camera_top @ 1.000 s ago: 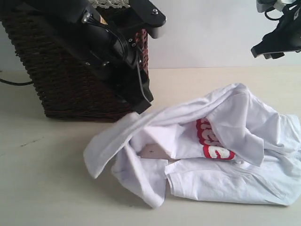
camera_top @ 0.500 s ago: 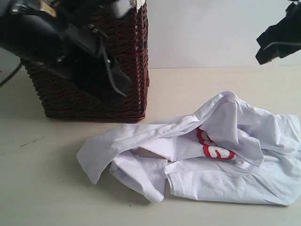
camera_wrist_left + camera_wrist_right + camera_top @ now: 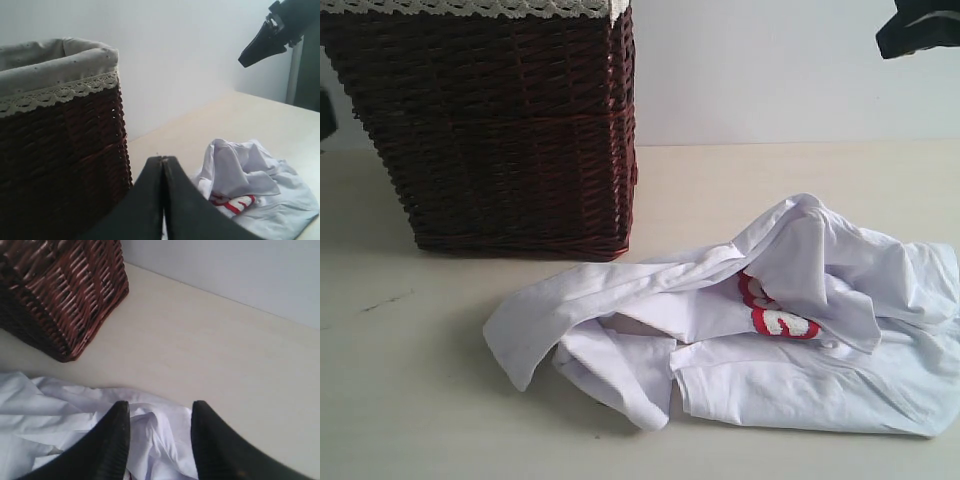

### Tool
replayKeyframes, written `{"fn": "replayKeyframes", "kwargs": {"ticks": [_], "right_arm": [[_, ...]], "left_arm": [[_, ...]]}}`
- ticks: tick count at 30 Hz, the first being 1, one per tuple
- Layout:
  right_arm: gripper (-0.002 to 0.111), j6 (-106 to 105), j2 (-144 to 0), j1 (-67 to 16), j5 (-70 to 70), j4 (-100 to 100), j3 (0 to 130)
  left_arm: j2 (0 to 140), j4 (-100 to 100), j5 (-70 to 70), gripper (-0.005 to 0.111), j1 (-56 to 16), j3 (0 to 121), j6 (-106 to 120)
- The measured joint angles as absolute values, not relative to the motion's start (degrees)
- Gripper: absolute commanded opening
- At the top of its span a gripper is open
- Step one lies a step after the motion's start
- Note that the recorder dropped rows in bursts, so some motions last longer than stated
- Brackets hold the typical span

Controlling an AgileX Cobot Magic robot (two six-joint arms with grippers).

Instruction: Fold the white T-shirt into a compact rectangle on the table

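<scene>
The white T-shirt (image 3: 800, 340) lies crumpled on the table (image 3: 410, 400), right of centre, with part of its red-outlined lettering (image 3: 775, 312) showing among the folds. One flap trails left toward the basket. My left gripper (image 3: 163, 160) is shut with nothing between its fingers, raised beside the basket and apart from the shirt (image 3: 250, 175); the exterior view barely shows it. My right gripper (image 3: 160, 407) is open and empty, high above the shirt's (image 3: 55, 405) far edge. It appears at the top right corner of the exterior view (image 3: 910, 35).
A tall dark wicker basket (image 3: 490, 130) with a white lace-trimmed liner (image 3: 55, 70) stands at the back left, close to the shirt's left flap. Bare tabletop stretches in front of the basket and behind the shirt (image 3: 220, 340).
The left arm let go of the shirt's left flap and drew back up and left, almost out of the exterior view. The flap dropped flat. The right gripper rose toward the top right corner.
</scene>
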State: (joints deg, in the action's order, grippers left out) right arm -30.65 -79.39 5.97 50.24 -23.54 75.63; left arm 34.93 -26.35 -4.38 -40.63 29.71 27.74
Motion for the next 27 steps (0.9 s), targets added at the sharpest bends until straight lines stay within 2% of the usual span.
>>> {"fn": "replayKeyframes", "kwargs": {"ticks": [8,27], "right_arm": [[0.039,-30.9,-79.4,6.0,49.4,-27.4,75.6],[0.039,-30.9,-79.4,6.0,48.8,-27.5,75.6]], "left_arm": [[25.3,-27.3,-8.0,0.0,-40.6,23.8,25.1],[24.3,-27.0,-11.7,0.0,-40.6,23.5,25.1]]}}
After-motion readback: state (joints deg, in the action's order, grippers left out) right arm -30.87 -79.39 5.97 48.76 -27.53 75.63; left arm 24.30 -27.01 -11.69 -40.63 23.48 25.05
